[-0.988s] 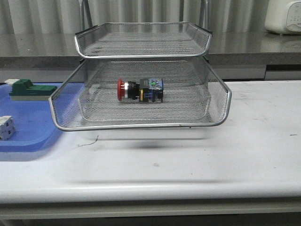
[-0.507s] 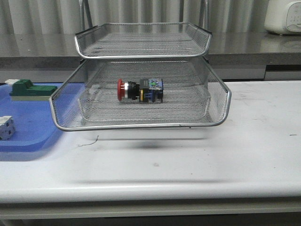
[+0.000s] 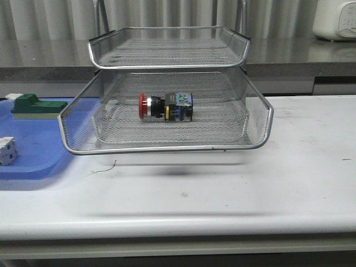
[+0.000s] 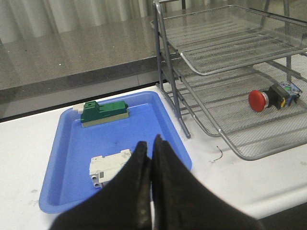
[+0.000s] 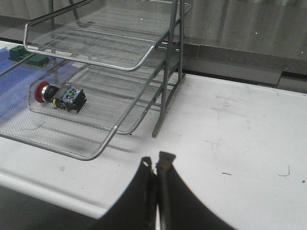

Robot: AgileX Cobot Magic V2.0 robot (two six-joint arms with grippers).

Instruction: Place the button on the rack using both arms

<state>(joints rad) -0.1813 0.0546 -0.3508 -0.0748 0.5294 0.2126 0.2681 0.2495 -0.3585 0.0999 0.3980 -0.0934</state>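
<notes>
Small push button with red mushroom head and black-and-blue body (image 3: 166, 106) lies on its side on the mesh floor of the pulled-out middle tray of the silver wire-mesh letter rack (image 3: 167, 149), red head toward the robot's left, body toward the right, roughly centred in that tray. Same button shows in the left wrist view (image 4: 271, 96) and the right wrist view (image 5: 59, 95), nothing gripping it. Top tray sits directly above, set further back than the extended tray. Rack stands on the white tabletop (image 3: 250, 189). Just left of the rack, a flat blue plastic tray (image 3: 33, 164) on the table holds a green rectangular block (image 3: 34, 105) at its far side and a white cube-like part (image 3: 6, 151) nearer the front edge; the two are well apart. Left gripper (image 4: 151, 155): black fingers pressed together, holding nothing, above the blue tray's near rim. Right gripper (image 5: 156, 167): fingers also together, empty, over bare tabletop to the right of the rack. Neither arm shows in the front view.
</notes>
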